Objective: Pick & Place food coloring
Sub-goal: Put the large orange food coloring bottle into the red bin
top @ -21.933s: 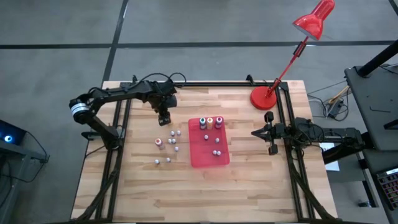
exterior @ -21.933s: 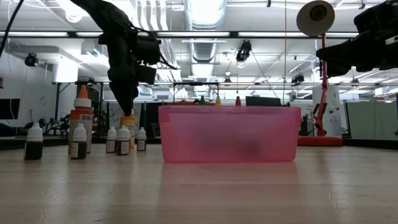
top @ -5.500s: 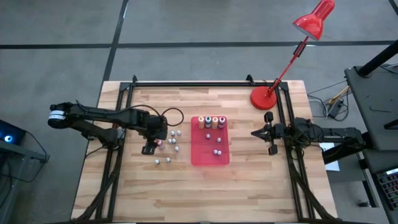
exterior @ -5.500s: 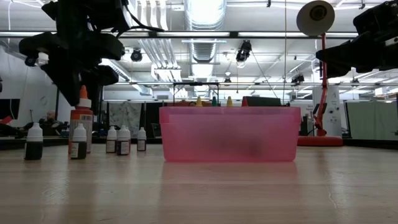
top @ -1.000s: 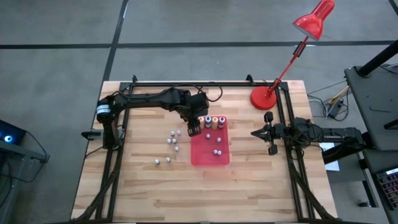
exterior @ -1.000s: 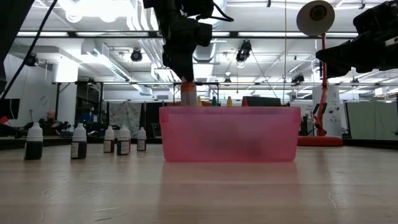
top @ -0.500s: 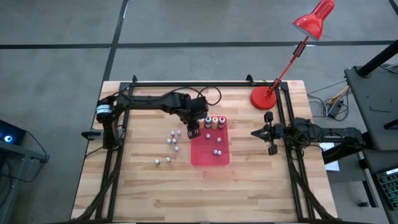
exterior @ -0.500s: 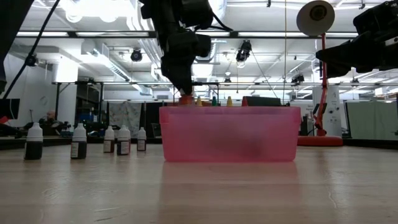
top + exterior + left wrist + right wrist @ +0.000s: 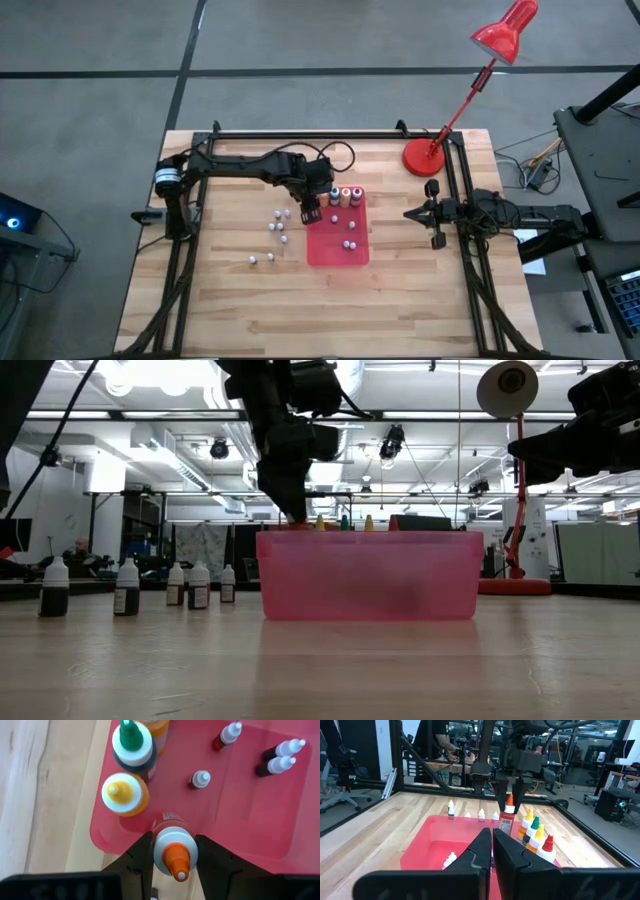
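Left tool [image 9: 172,851] around ribbed-capped, orange-nozzled bottle [image 9: 172,851] over glossy red tray [image 9: 240,810]

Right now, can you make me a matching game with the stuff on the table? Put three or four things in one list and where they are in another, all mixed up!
Things:
1. orange-capped bottle
2. yellow-capped bottle
3. red lamp
4. right gripper

Places:
A. standing in the red tray, next to the green-capped bottle
B. on the table's far right corner
C. off to the tray's right, holding nothing
D. between the left gripper's fingers, at the tray's corner

Pairs: 1-D, 2-A, 3-B, 4-C
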You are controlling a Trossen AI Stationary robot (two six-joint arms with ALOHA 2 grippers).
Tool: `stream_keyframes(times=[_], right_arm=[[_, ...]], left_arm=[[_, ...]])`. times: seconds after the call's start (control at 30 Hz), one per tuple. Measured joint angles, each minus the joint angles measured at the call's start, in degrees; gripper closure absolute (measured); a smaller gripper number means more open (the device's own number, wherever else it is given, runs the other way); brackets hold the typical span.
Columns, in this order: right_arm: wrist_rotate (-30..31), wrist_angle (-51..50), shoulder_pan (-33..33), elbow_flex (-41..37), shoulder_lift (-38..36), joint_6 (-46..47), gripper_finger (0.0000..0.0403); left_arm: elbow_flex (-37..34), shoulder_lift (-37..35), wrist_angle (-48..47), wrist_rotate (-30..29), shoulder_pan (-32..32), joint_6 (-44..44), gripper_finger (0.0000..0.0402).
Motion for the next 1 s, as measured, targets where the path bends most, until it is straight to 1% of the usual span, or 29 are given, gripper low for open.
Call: stream_keyframes(times=[0.5,0.73,1.0], right_arm=[[-0.02,-0.01,0.00,0.00,0.00,0.12,0.0394],[0.00,-0.01,-0.02,0.00,0.00,-0.01,0.0394],[0.00,-0.01,0.00,0.00,0.00,0.12,0.0394]], left_arm=[[-2.39,0.00,2.06,-0.13,0.00,0.38,0.0304],[-2.48,0.00,2.30,-0.15,0.00,0.52,0.0278],[-2.48,0.00,2.62,-0.15,0.00,0.52,0.0272]])
